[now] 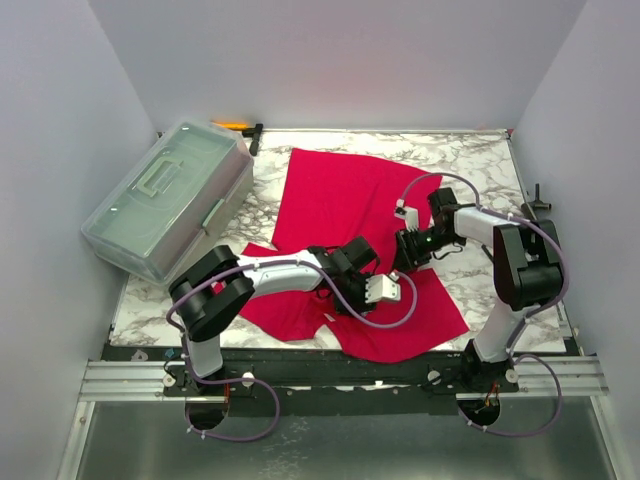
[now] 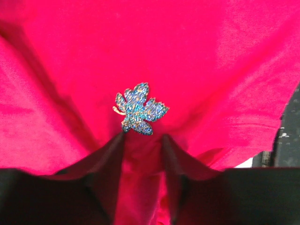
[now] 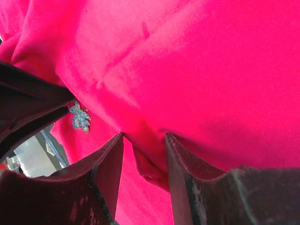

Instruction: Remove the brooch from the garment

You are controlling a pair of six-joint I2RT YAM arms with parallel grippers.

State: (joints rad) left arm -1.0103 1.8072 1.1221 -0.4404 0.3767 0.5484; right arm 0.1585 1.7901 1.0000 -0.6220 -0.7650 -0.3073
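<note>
The red garment (image 1: 340, 195) lies crumpled on the marble table. A small blue glittery leaf-shaped brooch (image 2: 139, 108) is pinned to it; it also shows in the right wrist view (image 3: 79, 117). My left gripper (image 2: 144, 138) is partly open over a bunched fold of red cloth just below the brooch, its tips almost touching it. My right gripper (image 3: 144, 137) is closing on another fold of the cloth a little to the right of the brooch. In the top view the left gripper (image 1: 385, 290) and the right gripper (image 1: 405, 250) sit close together over the shirt's lower right part.
A clear lidded plastic box (image 1: 170, 200) lies tilted at the left of the table (image 1: 480, 160). A small orange-handled tool (image 1: 235, 125) lies at the back edge. Grey walls enclose the table on three sides.
</note>
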